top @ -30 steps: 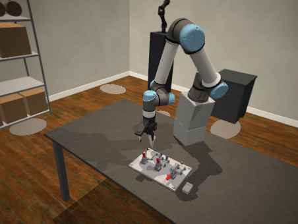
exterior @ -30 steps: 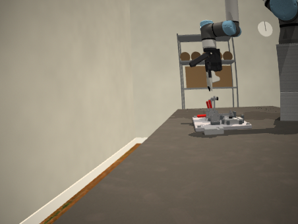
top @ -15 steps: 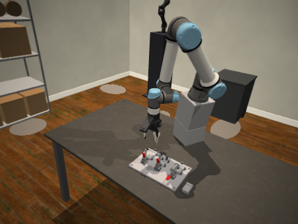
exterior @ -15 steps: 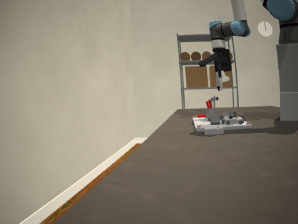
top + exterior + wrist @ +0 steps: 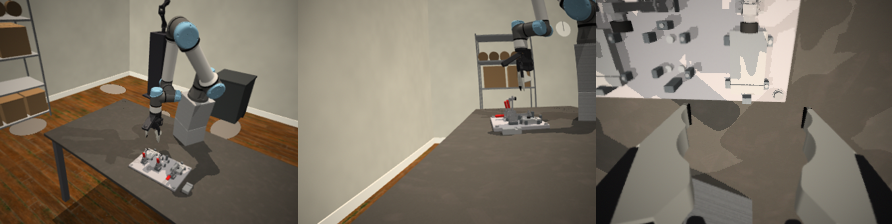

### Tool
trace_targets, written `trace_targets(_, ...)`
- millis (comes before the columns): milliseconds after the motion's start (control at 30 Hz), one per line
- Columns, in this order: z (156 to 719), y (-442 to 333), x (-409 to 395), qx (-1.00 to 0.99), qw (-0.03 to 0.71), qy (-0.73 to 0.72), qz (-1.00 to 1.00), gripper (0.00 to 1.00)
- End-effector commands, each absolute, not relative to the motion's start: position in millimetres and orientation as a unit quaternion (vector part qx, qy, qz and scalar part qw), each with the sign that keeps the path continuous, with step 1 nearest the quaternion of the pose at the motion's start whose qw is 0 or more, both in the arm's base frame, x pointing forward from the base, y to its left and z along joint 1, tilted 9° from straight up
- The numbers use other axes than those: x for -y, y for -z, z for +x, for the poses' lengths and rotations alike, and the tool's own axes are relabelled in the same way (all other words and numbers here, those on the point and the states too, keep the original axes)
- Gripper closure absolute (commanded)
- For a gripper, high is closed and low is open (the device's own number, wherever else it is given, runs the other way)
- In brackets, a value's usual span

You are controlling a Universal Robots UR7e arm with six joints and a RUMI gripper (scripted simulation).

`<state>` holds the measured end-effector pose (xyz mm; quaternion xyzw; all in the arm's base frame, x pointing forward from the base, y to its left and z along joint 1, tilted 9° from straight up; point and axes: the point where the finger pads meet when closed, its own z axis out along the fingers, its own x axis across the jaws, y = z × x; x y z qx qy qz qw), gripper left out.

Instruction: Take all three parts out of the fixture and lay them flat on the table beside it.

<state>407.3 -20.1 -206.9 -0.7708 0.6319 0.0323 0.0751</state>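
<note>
Red handles [image 5: 157,161] [image 5: 507,104] on our fixture [image 5: 135,165] [image 5: 496,128] [image 5: 708,60] show in the top and exterior views, outside our wrist view; its plate is pale. Above the fixture's edge, our claw [image 5: 152,138] [image 5: 521,89] [image 5: 746,106] hangs spread.

From the top view, we see the fixture plate [image 5: 146,170] [image 5: 499,125] [image 5: 706,40] on the table [image 5: 99,141] [image 5: 463,171], with clamps [image 5: 158,165] [image 5: 511,116] [image 5: 749,9] in a row from left to right on it. We find a small block [image 5: 187,188] [image 5: 511,131] just beside its right end. The pedestal [image 5: 186,133] [image 5: 588,105] [image 5: 723,202] stands on the table's far side, behind the plate; beyond it we have a cabinet [image 5: 232,99] on the right, and a shelf rack [image 5: 35,46] [image 5: 478,72] far left
</note>
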Motion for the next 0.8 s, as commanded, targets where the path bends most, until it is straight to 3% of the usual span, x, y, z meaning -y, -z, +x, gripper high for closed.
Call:
trace_targets(0, 406.2, 209.4, 19.7, -0.631, 0.075, -0.032, -0.771, 0.41)
trace_targets(767, 411.7, 276.4, 9.3, -0.631, 0.076, -0.03, -0.772, 0.41)
